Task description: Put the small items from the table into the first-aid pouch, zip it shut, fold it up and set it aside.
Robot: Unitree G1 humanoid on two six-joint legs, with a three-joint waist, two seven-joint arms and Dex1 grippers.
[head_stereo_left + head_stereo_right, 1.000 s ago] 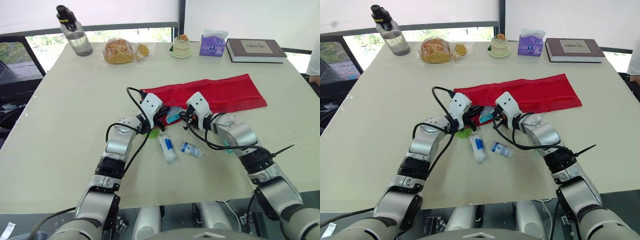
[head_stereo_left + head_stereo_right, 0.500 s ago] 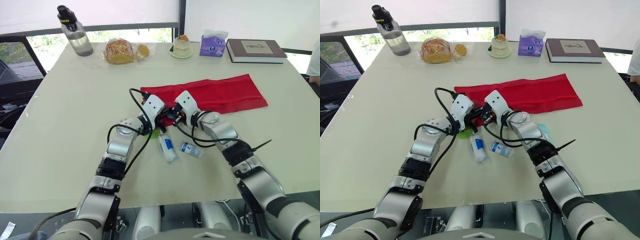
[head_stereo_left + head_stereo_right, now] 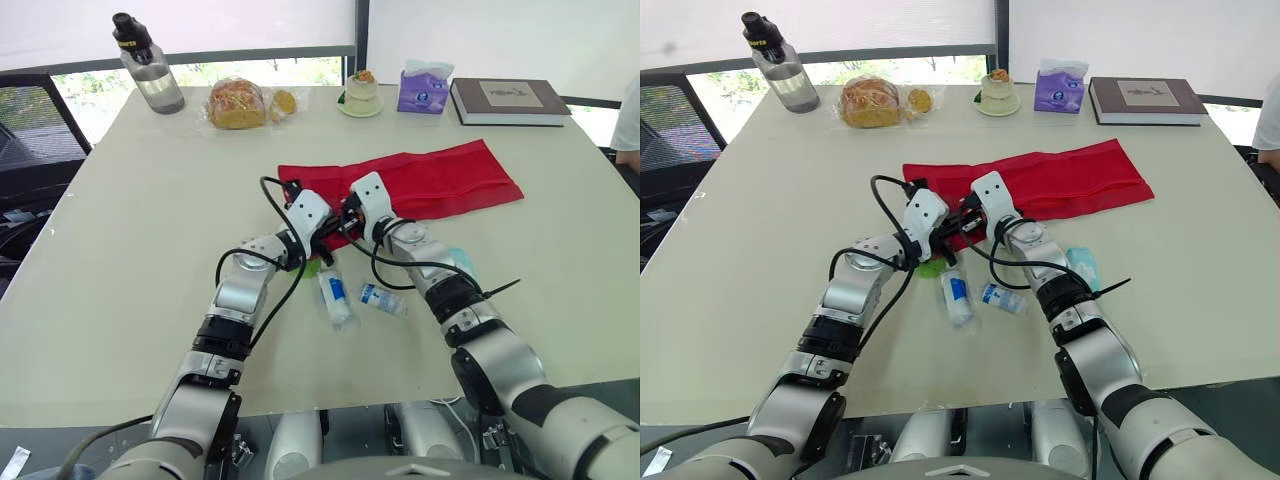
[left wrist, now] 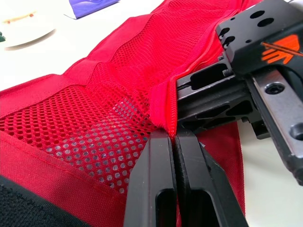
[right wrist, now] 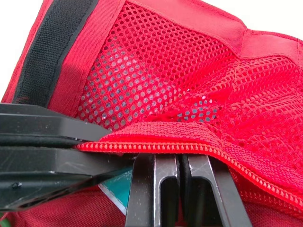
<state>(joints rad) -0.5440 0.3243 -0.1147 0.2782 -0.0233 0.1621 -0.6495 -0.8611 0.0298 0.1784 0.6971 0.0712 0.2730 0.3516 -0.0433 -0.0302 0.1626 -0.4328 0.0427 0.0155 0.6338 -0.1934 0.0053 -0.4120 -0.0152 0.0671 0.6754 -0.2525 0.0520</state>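
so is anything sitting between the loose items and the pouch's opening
Only the hands: the left hand and right hand both pinch the zipper edge of the red pouch, directly between its mesh pocket and the white tube and small bottle.

Both arms have silver-grey metal shells w/ black joint rings: left arm [image 3: 238, 285], right arm [image 3: 470, 320]. Each wrist has a white box-shaped housing [image 3: 308, 210]. A black cable [image 3: 270, 198] loops out at the left wrist; similar cables run along the right forearm, plus a thin black tie end [image 3: 505, 287]. The left gripper [image 4: 173, 135] and right gripper [image 5: 177, 158] have flat black fingers w/ long slots. The right gripper's body is matt black, w/ an orange arrow-like mark [image 4: 279, 48], a hex screw [image 4: 270, 88] and small round holes [image 4: 258, 14].
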